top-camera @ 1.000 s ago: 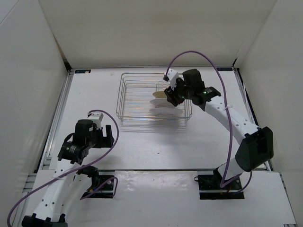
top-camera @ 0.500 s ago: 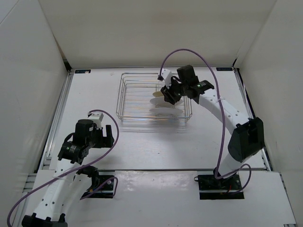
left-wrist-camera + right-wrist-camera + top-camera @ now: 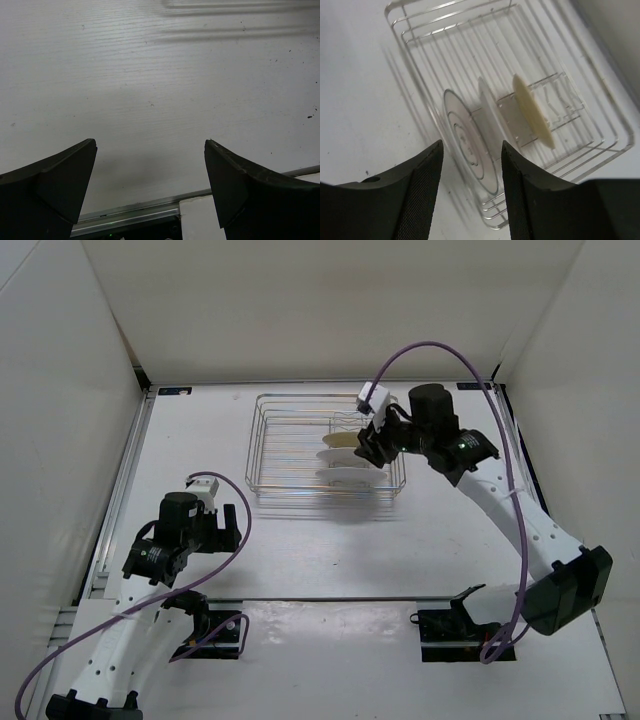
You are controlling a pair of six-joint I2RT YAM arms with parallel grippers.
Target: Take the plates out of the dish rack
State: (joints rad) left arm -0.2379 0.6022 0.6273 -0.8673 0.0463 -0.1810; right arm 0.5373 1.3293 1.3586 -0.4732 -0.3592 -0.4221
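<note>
The dish rack (image 3: 262, 445) is a silver wire basket at the table's far middle. Three plates stand on edge in its right end: a tan plate (image 3: 335, 440) and two white plates (image 3: 343, 461) (image 3: 350, 481). My right gripper (image 3: 370, 448) hovers open just above them, touching none. In the right wrist view its fingers (image 3: 471, 150) frame the ringed white plate (image 3: 465, 135), with the second white plate (image 3: 490, 107) and the tan plate (image 3: 532, 110) behind it in the rack (image 3: 470, 55). My left gripper (image 3: 224, 528) (image 3: 150, 150) stands open and empty over bare table at the near left.
White walls close in the table on three sides. A metal rail (image 3: 130, 215) runs along the near table edge under my left gripper. A purple cable (image 3: 440, 350) arcs over the right arm.
The right arm swung left and then back right, its elbow ending further right; the gripper stays above the plates. Plates, rack and left arm have not moved.
</note>
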